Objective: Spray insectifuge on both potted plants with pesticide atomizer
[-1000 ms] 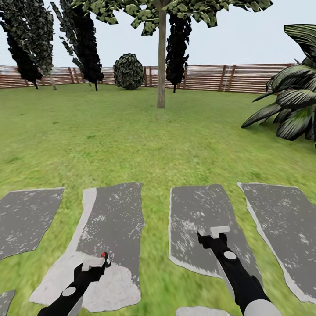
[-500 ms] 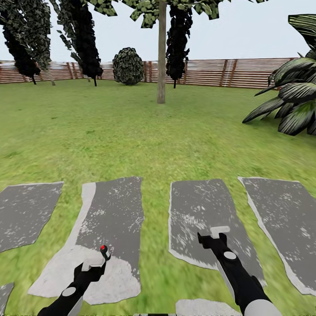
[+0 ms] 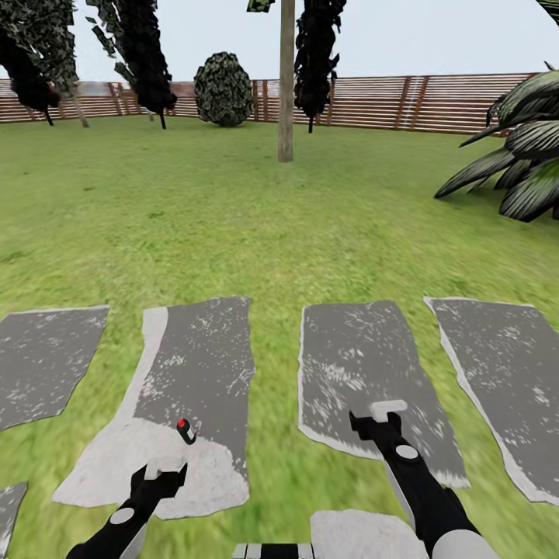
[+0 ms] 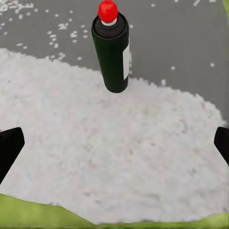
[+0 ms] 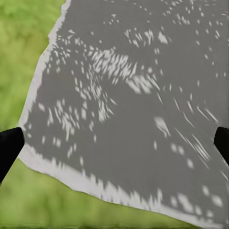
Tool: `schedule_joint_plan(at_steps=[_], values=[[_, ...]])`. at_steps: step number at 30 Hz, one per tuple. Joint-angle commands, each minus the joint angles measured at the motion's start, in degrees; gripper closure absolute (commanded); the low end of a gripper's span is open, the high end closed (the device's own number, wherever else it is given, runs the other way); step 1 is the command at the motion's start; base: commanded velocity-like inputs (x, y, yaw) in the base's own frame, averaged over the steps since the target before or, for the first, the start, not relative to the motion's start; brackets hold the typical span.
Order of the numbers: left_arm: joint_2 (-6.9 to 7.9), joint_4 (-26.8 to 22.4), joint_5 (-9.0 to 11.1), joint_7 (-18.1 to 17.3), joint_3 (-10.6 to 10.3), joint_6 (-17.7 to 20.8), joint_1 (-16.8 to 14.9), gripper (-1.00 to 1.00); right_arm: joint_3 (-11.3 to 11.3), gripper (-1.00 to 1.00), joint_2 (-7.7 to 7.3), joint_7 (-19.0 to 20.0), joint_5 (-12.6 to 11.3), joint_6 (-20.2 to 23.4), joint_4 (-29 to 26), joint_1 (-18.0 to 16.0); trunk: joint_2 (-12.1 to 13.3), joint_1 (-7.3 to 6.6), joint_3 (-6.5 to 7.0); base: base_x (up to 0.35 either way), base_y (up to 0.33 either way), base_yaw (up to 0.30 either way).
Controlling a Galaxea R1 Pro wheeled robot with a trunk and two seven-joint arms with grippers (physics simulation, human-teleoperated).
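Observation:
The pesticide atomizer [image 3: 185, 431], a slim dark-green bottle with a black head and red tip, stands upright on a pale patch of grey paving [image 3: 194, 365]. My left gripper [image 3: 164, 470] hovers just short of it, open and holding nothing. In the left wrist view the atomizer [image 4: 112, 52] stands ahead of the left gripper [image 4: 114, 148], beyond the span of its spread fingers. My right gripper [image 3: 388, 407] hangs open over the neighbouring slab [image 3: 357, 373]; the right wrist view shows the right gripper [image 5: 114, 148] over bare paving. The potted plants are out of view.
Green lawn [image 3: 233, 217] stretches to a brown slat fence [image 3: 435, 101]. A thin tree trunk [image 3: 286, 85] rises ahead at centre, with a round bush [image 3: 223, 89] and dark trees behind. A big dark-leaved plant [image 3: 520, 167] stands at the right.
The whole view has shifted, with lawn and paving sliding up the picture. The atomizer now sits a little farther ahead of my left gripper. Both grippers stay open.

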Motion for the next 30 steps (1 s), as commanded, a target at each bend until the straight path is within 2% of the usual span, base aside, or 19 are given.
schedule_joint_plan(at_steps=[1,20,30], values=[[0.01,0.04,0.23,-0.07,-0.08,-0.18,-0.03,-1.0,-0.11,-1.0,0.02,0.11,0.63,0.34,-0.04,-0.01,-0.03,0.01,-0.27,0.0,0.0,0.0],[0.01,0.04,0.23,0.01,-0.01,-0.18,-0.03,-1.0,-0.1,-1.0,0.1,0.12,0.5,0.36,-0.6,-0.01,-0.29,0.5,-4.55,0.0,0.0,0.01],[0.01,-0.14,0.27,0.06,-0.03,-0.26,-0.03,-1.0,-0.11,-1.0,0.11,0.09,0.51,0.34,-0.57,-0.01,-0.29,0.5,-5.13,0.028,-0.002,0.167]])
